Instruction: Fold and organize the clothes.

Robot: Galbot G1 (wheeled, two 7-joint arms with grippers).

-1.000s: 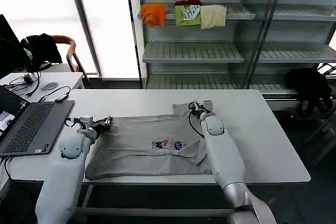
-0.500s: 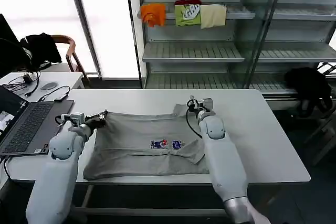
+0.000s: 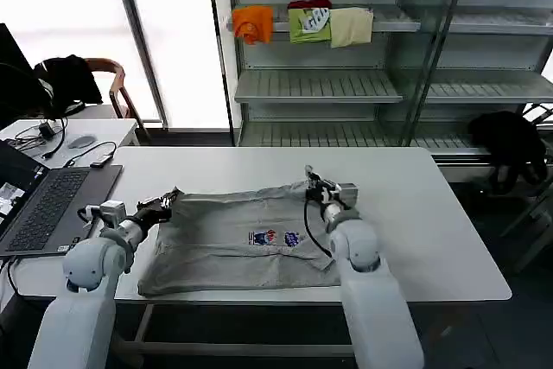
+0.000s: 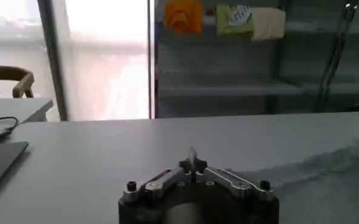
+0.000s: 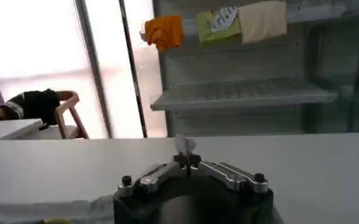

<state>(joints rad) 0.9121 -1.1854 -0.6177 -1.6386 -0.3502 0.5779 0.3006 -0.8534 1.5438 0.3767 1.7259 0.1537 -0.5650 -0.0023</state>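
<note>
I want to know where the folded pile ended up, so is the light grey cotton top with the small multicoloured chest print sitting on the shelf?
No, the light grey cotton top lies spread on the white table.

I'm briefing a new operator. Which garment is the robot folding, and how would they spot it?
On the white table, between the left pincer and right pincer, lies a light grey top. Unlike the orange, green and cream pieces on the shelf behind, it has a small multicoloured chest print.

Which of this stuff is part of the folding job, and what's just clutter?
Job: light grey cotton top with multicoloured chest print; left gripper and right gripper at its far corners.

Clutter: open grey laptop; folded orange, green and cream pieces on shelf; black garment.
</note>
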